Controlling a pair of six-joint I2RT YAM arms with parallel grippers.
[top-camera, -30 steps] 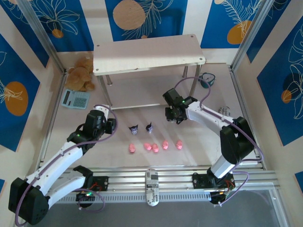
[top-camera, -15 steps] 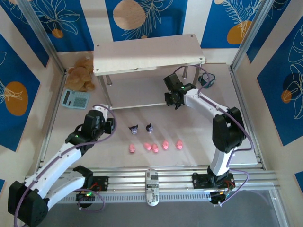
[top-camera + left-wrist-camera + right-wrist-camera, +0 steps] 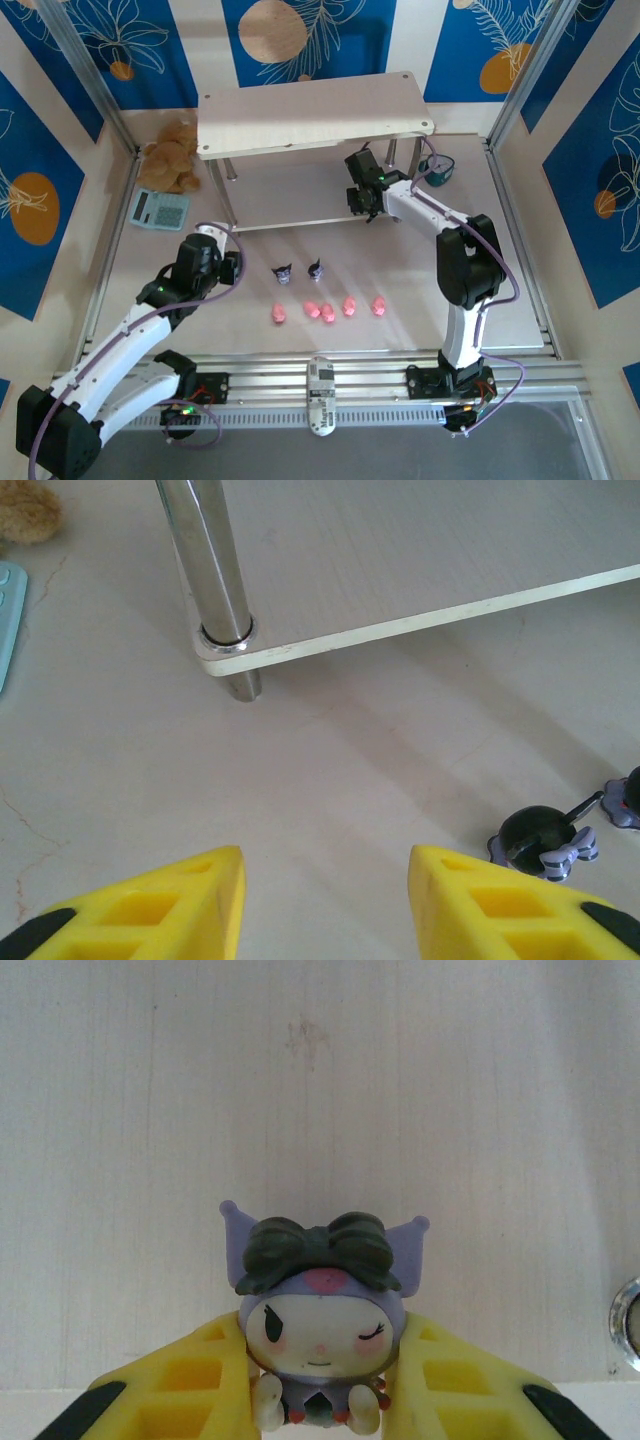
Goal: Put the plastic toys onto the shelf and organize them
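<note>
Row of five pink pigs (image 3: 349, 307) lies on the worktop (image 3: 420, 290) closest to the arm bases, running left to right; the second and third from the left sit close together, the others spaced apart. Just beyond the row, two dark figurines (image 3: 284, 273) rest side by side with a gap between them; in the left wrist view one of them lies on its side, just right of the fingers.

Left hand (image 3: 325, 900) is low over bare worktop, left of those two figurines and short of the front left leg (image 3: 215, 580) of the shelf (image 3: 315, 115); its yellow fingers stand apart with nothing between them.

Right hand (image 3: 322, 1360) reaches farther, to the front right part of the lower board (image 3: 290, 195), beneath the top board; its fingers are clamped on a third dark figurine (image 3: 320, 1300), which is upright and faces the wrist camera, with a white winking face, purple hood and dark bow; pale wood-grain board lies directly under it; contact between figurine and board cannot be determined.

Shelf stands at the far side, two pale boards on thin metal legs; no toy is visible on the top board. Plush bear (image 3: 172, 158) sits at the shelf's left end, with a flat teal device (image 3: 160, 208) just in front of it; a small teal object (image 3: 440, 170) sits off the shelf's right end.
</note>
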